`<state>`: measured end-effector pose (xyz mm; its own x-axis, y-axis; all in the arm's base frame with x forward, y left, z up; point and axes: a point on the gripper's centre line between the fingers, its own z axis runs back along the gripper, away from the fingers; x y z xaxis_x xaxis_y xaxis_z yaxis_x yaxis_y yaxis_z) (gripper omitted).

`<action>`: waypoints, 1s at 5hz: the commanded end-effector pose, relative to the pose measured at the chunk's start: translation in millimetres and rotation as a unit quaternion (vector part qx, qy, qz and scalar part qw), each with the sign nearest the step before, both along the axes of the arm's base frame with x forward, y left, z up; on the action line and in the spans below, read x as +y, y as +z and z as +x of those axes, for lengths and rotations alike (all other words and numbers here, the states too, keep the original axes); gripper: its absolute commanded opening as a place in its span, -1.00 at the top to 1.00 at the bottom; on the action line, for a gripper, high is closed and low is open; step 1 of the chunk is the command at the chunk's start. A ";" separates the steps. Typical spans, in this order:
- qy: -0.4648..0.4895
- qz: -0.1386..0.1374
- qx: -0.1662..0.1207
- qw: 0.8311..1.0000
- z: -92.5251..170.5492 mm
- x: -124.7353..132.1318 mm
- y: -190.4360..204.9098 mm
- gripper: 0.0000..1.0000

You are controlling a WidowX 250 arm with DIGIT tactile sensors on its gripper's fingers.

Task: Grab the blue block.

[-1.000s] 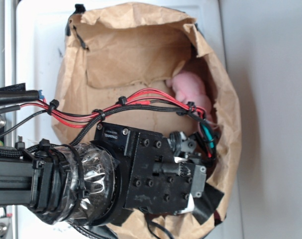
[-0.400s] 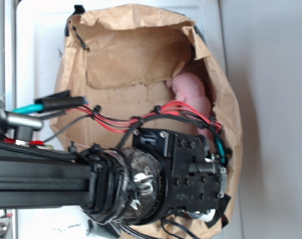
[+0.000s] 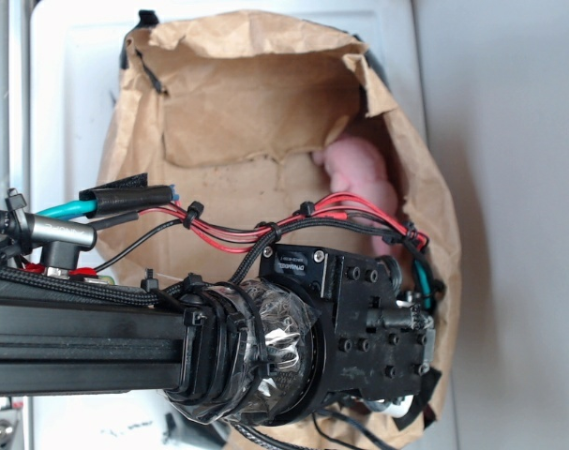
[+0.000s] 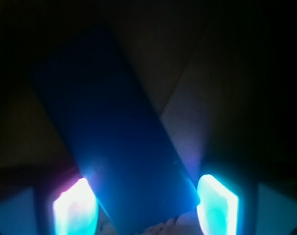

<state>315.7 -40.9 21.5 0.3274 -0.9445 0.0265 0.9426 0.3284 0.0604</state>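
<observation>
Two glowing fingertips of the claw stand spread apart at the bottom of the wrist view, and the near end of the blue block lies between them, with no clear gap to either pad. The block runs slantwise from the upper left down to the lower middle of that view, lying flat on the dim floor of the brown paper bag.

In the exterior view the bag's crumpled walls crowd the robot's wrist on the right and near sides, leaving open room only toward the far left of the bag. The pink plush toy lies against the right wall, just beyond the wrist.

Since the earlier frames the arm has pushed further right and deeper into the bag, and its red and black cables now hang lower.

From outside, the block and the claw are hidden behind the wrist. The wrist view is very dark, so the block's far end is hard to trace.
</observation>
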 end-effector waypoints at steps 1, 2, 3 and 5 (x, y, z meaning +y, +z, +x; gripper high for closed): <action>0.050 -0.004 -0.006 0.999 -10.2 11.2 10.5 1.00; 0.118 -0.043 -0.018 0.992 -19.0 26.8 35.5 1.00; 0.181 -0.041 -0.020 0.982 -27.9 42.6 45.5 1.00; 0.268 -0.037 -0.018 0.962 -51.5 53.2 72.5 1.00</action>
